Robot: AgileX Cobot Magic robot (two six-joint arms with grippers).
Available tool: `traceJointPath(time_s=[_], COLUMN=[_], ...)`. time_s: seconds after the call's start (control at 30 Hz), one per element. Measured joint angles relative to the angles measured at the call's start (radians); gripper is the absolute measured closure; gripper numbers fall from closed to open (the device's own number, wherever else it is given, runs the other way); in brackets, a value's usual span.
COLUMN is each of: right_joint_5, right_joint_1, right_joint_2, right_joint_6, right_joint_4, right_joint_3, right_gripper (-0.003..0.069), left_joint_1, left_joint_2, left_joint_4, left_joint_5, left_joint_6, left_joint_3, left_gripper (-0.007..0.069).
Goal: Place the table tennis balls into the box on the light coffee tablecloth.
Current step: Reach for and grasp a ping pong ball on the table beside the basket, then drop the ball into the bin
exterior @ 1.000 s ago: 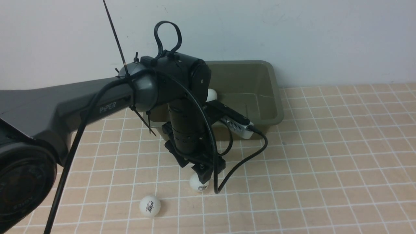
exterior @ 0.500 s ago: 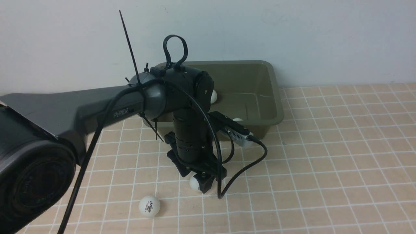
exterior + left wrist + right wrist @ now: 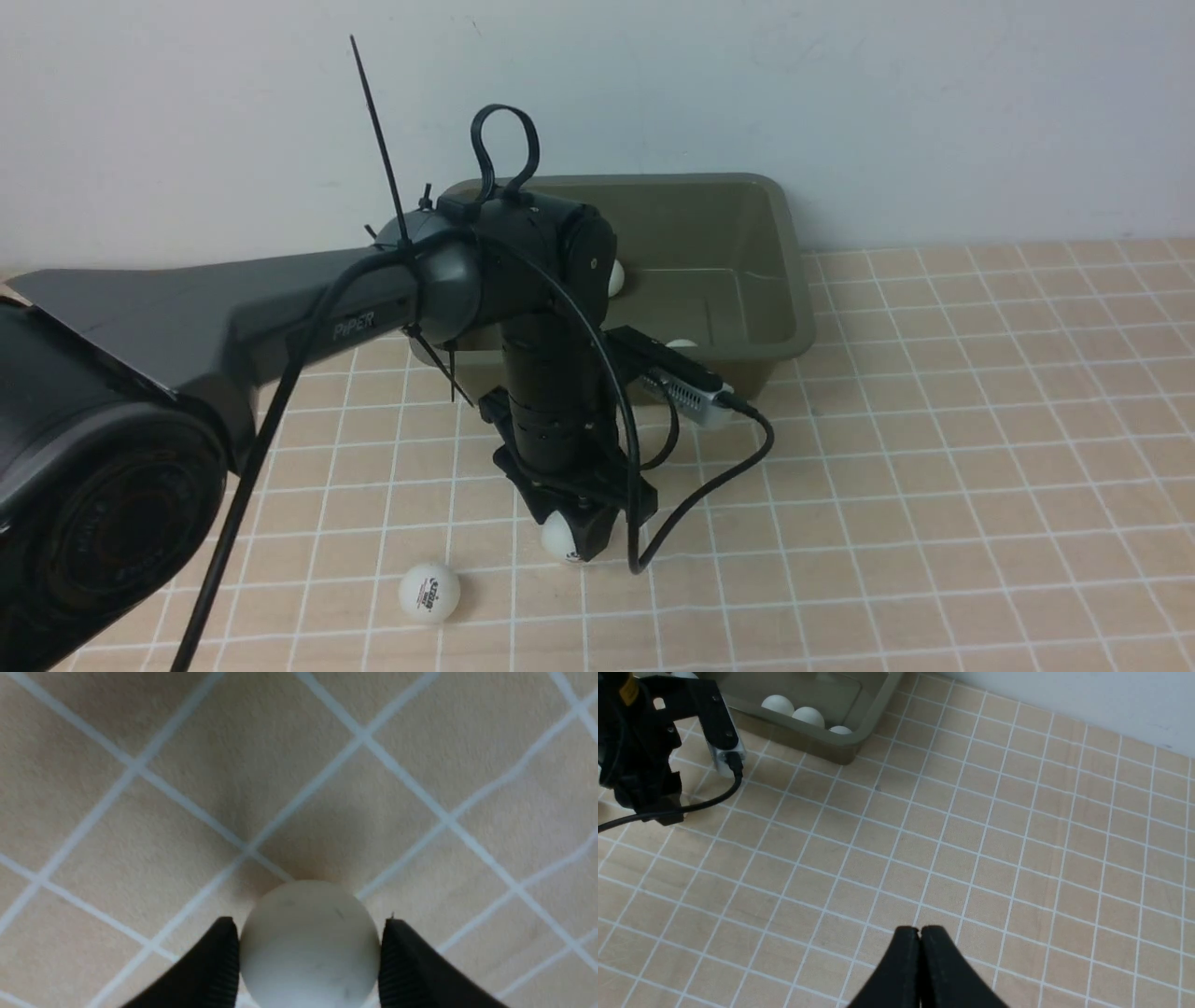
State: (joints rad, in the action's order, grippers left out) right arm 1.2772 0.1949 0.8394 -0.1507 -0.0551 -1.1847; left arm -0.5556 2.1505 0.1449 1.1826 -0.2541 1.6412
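Note:
My left gripper (image 3: pixel 574 539) points straight down at the light coffee tablecloth (image 3: pixel 934 420), in front of the box (image 3: pixel 792 280). In the left wrist view its fingers (image 3: pixel 219 961) press on both sides of one white table tennis ball (image 3: pixel 308 947), which rests on the cloth. That ball (image 3: pixel 556 541) peeks out beside the jaws in the front view. A second ball (image 3: pixel 429 592) lies loose on the cloth nearby, to the left. At least four balls (image 3: pixel 809 716) lie in the olive-green box (image 3: pixel 873 714). My right gripper (image 3: pixel 920 933) hovers shut and empty over bare cloth.
The left arm's wrist camera (image 3: pixel 686 387) and its looping black cable (image 3: pixel 709 485) hang just in front of the box's near wall. A white wall stands right behind the box.
The left gripper has come down around the ball and narrowed until its fingers touch it. The loose ball and the right gripper have not moved.

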Motion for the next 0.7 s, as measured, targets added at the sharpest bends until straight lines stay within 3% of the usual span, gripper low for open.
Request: traceJointPath(time_s=[0.37, 0.57, 0.7], right_joint_5=[0.000, 0.000, 0.000], right_joint_1=[0.000, 0.000, 0.000], right_joint_2=[0.000, 0.000, 0.000], right_joint_6=[0.000, 0.000, 0.000], right_joint_4=[0.000, 0.000, 0.000], right_joint_3=[0.000, 0.000, 0.000], right_gripper=[0.0678, 0.0678, 0.0678], left_joint_1=[0.000, 0.001, 0.025], left_joint_2=[-0.075, -0.093, -0.073], left_joint_4=[-0.008, -0.081, -0.145], left_joint_5=[0.039, 0.041, -0.064], left_joint_6=[-0.030, -0.029, 0.025], left_joint_3=[0.249, 0.354, 0.353], left_gripper=[0.0316, 0.0316, 0.0316])
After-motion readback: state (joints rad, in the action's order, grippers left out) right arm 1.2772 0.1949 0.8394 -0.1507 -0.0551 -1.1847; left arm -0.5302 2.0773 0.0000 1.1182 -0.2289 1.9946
